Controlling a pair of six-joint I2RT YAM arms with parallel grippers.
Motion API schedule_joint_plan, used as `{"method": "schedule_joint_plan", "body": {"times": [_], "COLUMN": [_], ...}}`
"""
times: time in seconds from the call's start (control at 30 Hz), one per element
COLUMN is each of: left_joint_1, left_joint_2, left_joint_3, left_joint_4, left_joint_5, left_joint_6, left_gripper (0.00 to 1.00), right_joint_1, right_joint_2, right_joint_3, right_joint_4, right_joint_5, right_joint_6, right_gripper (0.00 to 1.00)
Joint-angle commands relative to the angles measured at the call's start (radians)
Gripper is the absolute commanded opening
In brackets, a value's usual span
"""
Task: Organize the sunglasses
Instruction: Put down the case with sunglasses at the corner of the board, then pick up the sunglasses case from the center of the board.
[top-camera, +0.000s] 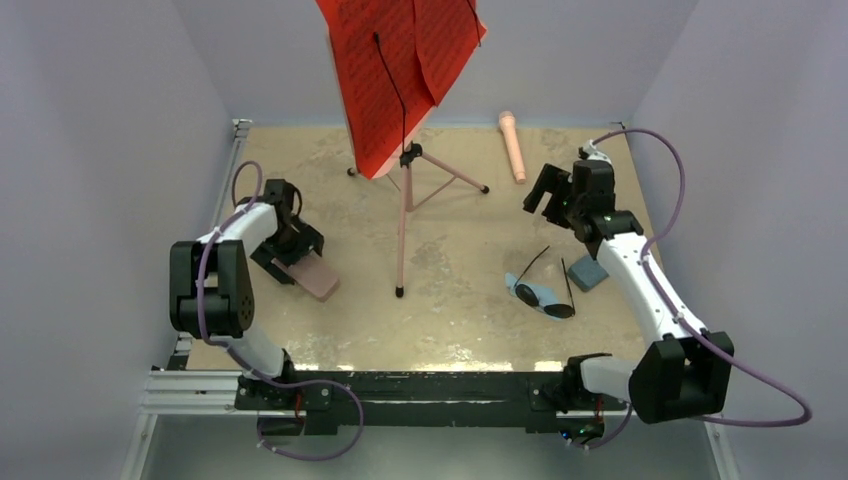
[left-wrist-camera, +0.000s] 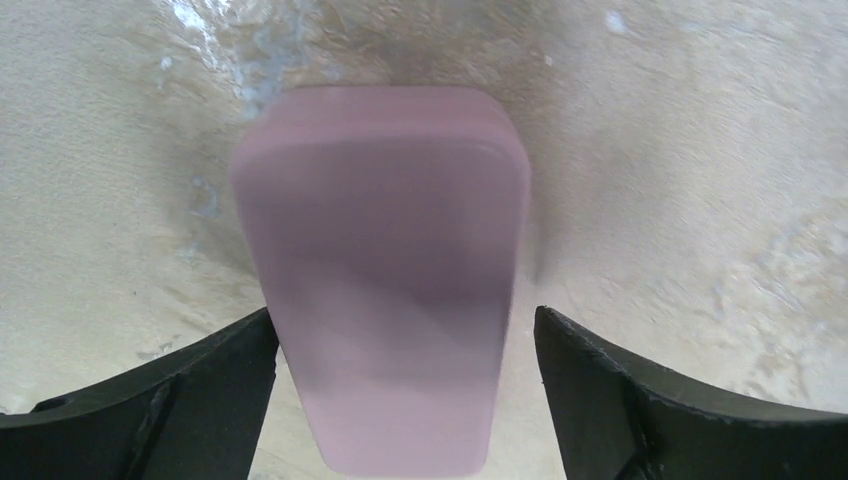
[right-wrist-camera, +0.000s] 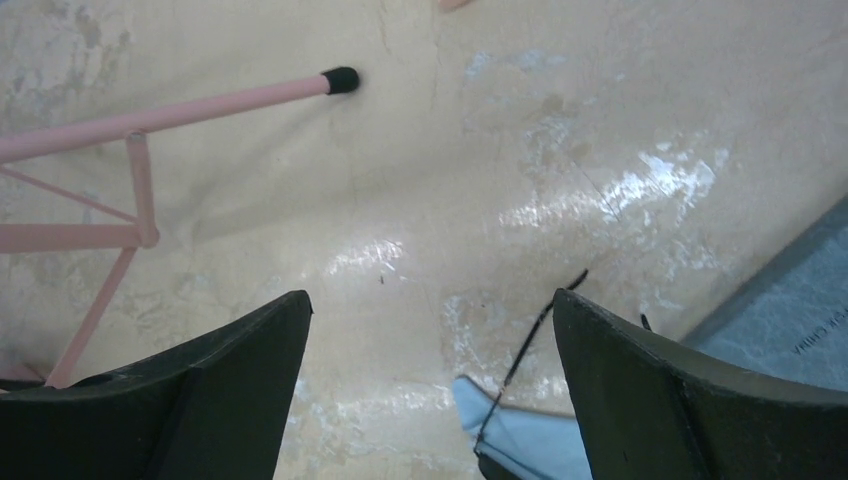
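A black pair of sunglasses (top-camera: 548, 298) with long thin arms lies on a light blue cloth (top-camera: 537, 292) at the right of the table. My right gripper (top-camera: 545, 195) hovers open beyond them. In the right wrist view one thin arm (right-wrist-camera: 530, 340) and the cloth (right-wrist-camera: 520, 435) show between its fingers (right-wrist-camera: 430, 310). At the left, my left gripper (top-camera: 287, 262) stands open astride the far end of a pink oblong case (top-camera: 318, 277). The left wrist view shows the case (left-wrist-camera: 390, 280) lying on the table between the spread fingers (left-wrist-camera: 405, 312), with a gap on the right side.
A grey-blue flat case (top-camera: 587, 272) lies just right of the sunglasses, and its corner (right-wrist-camera: 800, 320) shows in the right wrist view. A pink tripod stand (top-camera: 405, 200) holding red sheets (top-camera: 405, 70) stands mid-table. A pink tube (top-camera: 513, 145) lies at the back. Walls close in on three sides.
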Motion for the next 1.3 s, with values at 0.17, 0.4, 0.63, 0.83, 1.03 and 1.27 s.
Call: {"method": "schedule_joint_plan", "body": {"times": [0.17, 0.4, 0.63, 0.83, 1.03, 1.27], "left_joint_1": [-0.013, -0.121, -0.182, -0.182, -0.182, -0.182], "left_joint_2": [-0.408, -0.596, -0.657, -0.698, -0.676, -0.707], "left_joint_3": [-0.013, -0.205, -0.372, -0.367, -0.371, -0.371], "left_joint_4": [-0.029, 0.074, 0.111, 0.065, 0.074, 0.052], "left_joint_5": [0.131, 0.359, 0.46, 0.416, 0.426, 0.416], "left_joint_6": [0.014, 0.028, 0.043, 0.081, 0.08, 0.077], "left_gripper": [1.0, 1.0, 1.0, 1.0, 1.0, 1.0], "right_joint_1": [-0.219, -0.417, -0.431, -0.433, -0.433, -0.432], "right_joint_2": [-0.139, -0.025, 0.225, 0.39, 0.441, 0.42], "right_joint_3": [-0.117, -0.11, 0.02, 0.063, 0.105, 0.081], "right_joint_4": [-0.171, -0.231, -0.268, -0.229, -0.267, -0.248], "right_joint_5": [-0.014, 0.154, 0.274, 0.183, 0.191, 0.151], "right_joint_6": [0.083, 0.095, 0.135, 0.133, 0.122, 0.09], "right_gripper": [0.98, 0.99, 0.99, 0.97, 0.87, 0.55]}}
